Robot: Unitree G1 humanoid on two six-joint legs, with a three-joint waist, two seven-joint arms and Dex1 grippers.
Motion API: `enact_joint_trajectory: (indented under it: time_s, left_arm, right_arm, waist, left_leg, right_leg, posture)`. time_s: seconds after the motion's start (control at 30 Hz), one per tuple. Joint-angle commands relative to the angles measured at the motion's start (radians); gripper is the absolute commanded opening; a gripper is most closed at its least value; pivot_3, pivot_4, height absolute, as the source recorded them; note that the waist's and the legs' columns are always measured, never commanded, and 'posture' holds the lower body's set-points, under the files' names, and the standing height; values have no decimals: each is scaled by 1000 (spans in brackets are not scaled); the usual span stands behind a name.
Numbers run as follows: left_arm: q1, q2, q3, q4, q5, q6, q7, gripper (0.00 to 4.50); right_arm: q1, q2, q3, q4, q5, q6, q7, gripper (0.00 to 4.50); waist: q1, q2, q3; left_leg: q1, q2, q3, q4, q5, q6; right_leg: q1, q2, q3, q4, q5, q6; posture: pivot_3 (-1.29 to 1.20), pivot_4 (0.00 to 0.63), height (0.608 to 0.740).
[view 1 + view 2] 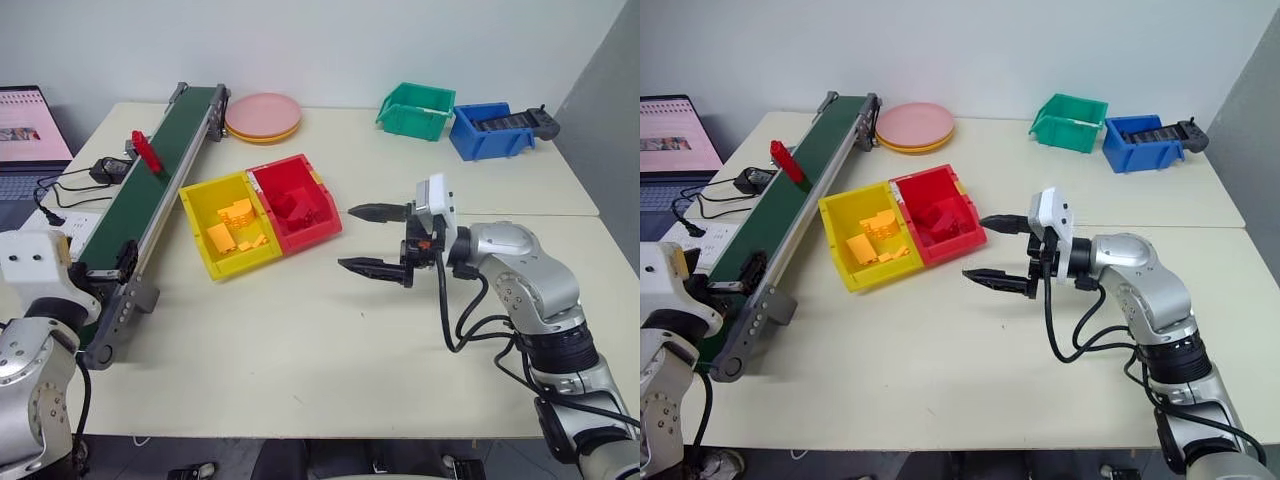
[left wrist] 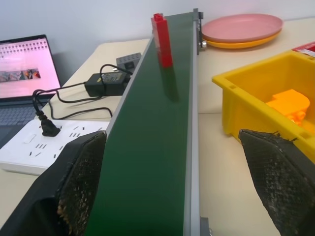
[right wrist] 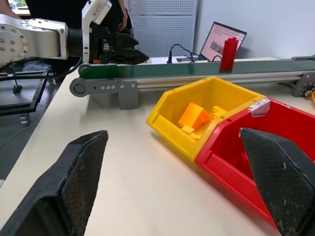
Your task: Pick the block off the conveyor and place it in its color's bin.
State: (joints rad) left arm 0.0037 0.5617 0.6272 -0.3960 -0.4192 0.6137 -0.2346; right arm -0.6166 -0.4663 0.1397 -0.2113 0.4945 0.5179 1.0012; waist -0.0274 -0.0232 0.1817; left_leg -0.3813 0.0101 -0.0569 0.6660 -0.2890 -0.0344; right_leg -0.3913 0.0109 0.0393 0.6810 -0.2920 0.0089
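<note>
table edge (image 1: 300, 400), left pincer (image 3: 133, 54) tips behind conveyor (image 3: 206, 69) end

Clutter around the work table

A yellow bin (image 1: 222, 236) held orange-yellow blocks (image 1: 235, 222). Stacked pink and yellow plates (image 1: 263, 117) lay at the far side, and a green bin (image 1: 416, 110) stood just beside a blue bin (image 1: 488, 130) at the far right. On the left, an open laptop (image 1: 28, 135), a black power adapter (image 1: 107, 171) and a white power strip (image 2: 45, 144) lay with trailing cables
</note>
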Motion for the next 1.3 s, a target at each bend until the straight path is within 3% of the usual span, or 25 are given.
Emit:
enact_joint_trajectory:
  time_s: [0.03,0.83,0.97,1.3]
  left_arm:
    - [-30,10,21,-2,-10,16,18,4494]
    - [-113,39,15,133,2,57,34,4494]
    - [-123,39,14,150,8,57,42,3908]
    - [-109,9,7,122,21,86,89,1743]
  right_arm:
    - [-19,-11,-15,-46,29,25,2,4500]
    - [17,-34,-2,-87,27,29,28,4500]
    - [21,-37,-2,-101,32,35,36,4500]
    - [7,-67,-8,-130,81,50,101,4500]
  waist:
    - [0,0,0]
    - [0,0,0]
    - [0,0,0]
    - [0,0,0]
  left_leg:
    - [0,0,0,0,0,0]
    - [0,0,0,0,0,0]
    - [0,0,0,0,0,0]
    - [0,0,0,0,0,0]
  right_leg:
    - [0,0,0,0,0,0]
    - [0,-1,0,0,0,0]
    - [0,-1,0,0,0,0]
    - [0,-1,0,0,0,0]
  posture:
    - [0,150,740]
    - [0,150,740]
    - [0,150,740]
    - [0,150,740]
